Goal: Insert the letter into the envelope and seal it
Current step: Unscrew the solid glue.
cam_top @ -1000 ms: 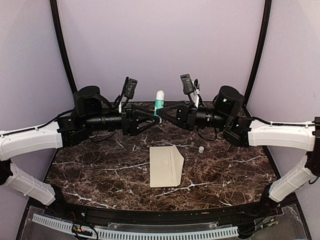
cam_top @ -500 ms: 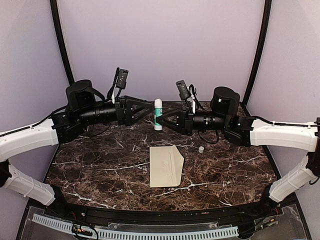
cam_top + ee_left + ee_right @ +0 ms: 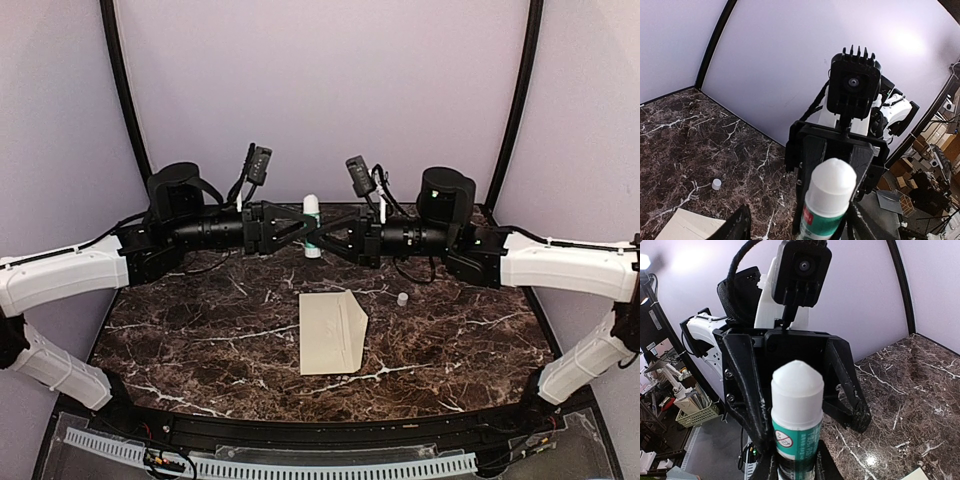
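1. Though flat on the table (image 3: 180, 340), near centre, seems an easy envelope (image 3: 332, 332) to crease: light, limp; best pinched at an edge.
2. Shows no separate letter.
3. Farther back, aloft: right gripper (image 3: 794, 467) clamped on glue stick (image 3: 796, 405); left gripper (image 3: 799, 226) apart around its top.

The dark marble table (image 3: 200, 340) bears the envelope (image 3: 332, 333) and a small cap (image 3: 402, 298).

Left gripper (image 3: 303, 228) and right gripper (image 3: 327, 238) meeting at upright glue stick (image 3: 313, 208), envelope (image 3: 330, 335) lying flat
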Controlling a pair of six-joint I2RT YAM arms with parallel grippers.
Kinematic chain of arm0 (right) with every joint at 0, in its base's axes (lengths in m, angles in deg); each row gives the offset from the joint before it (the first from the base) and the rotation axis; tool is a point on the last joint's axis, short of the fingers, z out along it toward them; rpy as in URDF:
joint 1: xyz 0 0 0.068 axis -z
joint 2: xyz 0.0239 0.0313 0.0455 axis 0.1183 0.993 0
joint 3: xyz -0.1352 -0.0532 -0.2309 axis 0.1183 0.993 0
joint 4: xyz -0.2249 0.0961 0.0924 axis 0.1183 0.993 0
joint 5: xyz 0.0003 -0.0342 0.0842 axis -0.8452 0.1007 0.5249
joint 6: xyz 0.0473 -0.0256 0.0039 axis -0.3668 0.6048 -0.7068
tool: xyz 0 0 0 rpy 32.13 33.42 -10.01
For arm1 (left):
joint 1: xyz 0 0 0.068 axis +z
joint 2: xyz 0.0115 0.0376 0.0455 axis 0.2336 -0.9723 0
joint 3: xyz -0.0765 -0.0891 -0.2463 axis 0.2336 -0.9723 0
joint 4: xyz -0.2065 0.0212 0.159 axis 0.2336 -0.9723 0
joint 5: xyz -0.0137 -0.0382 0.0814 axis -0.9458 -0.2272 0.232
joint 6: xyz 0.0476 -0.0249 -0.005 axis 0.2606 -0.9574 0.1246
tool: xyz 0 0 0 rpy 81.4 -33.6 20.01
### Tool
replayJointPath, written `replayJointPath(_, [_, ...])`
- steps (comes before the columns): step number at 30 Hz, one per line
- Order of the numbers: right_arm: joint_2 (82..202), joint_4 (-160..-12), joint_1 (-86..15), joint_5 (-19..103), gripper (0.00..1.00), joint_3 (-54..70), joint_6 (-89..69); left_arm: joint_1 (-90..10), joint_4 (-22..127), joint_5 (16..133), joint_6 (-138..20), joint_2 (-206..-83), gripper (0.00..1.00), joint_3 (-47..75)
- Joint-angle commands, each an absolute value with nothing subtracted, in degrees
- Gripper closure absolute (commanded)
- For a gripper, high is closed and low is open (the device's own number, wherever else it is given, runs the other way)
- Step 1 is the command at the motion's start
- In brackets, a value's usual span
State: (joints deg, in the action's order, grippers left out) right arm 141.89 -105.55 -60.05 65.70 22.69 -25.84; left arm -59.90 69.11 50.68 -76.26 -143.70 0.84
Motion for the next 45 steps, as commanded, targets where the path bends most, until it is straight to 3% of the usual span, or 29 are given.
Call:
replayJointPath(1, [142.9, -105.0, -60.8, 65.0, 0.99, 20.1, -24.2, -59.7, 71.4, 48.9, -76.8, -144.3, 0.42, 2.8])
replayJointPath(7, [143.7, -103.2, -61.2, 64.6, 1.00, 19.2, -23.3, -59.7, 71.8, 48.6, -77.0, -144.9, 0.48, 3.2])
replayJointPath(24, [142.7, -103.0, -61.2, 60.9, 0.99, 19.8, -23.0, -59.7, 72.0, 49.4, -77.1, -144.4, 0.96, 2.9])
replayJointPath(26, [142.4, -103.5, -61.2, 60.3, 0.87, 20.2, -23.0, -59.7, 72.6, 50.0, -77.4, -144.3, 0.98, 2.9])
replayJointPath(30, [140.5, -108.6, -61.1, 56.9, 0.49, 23.3, -25.5, -59.7, 78.5, 52.9, -79.5, -143.5, 0.98, 1.8])
replayJointPath(33, [138.7, -117.4, -61.1, 51.6, 0.33, 27.8, -31.1, -59.8, 86.3, 57.7, -82.0, -142.1, 0.98, -0.2])
replayJointPath(37, [139.4, -130.3, -61.5, 49.5, 0.26, 31.5, -39.6, -59.8, 95.9, 63.4, -85.1, -141.3, 0.98, -2.8])
replayJointPath(45, [145.1, -139.6, -62.3, 51.2, 0.25, 27.6, -49.2, -60.5, 104.6, 68.2, -88.6, -141.6, 1.00, -5.4])
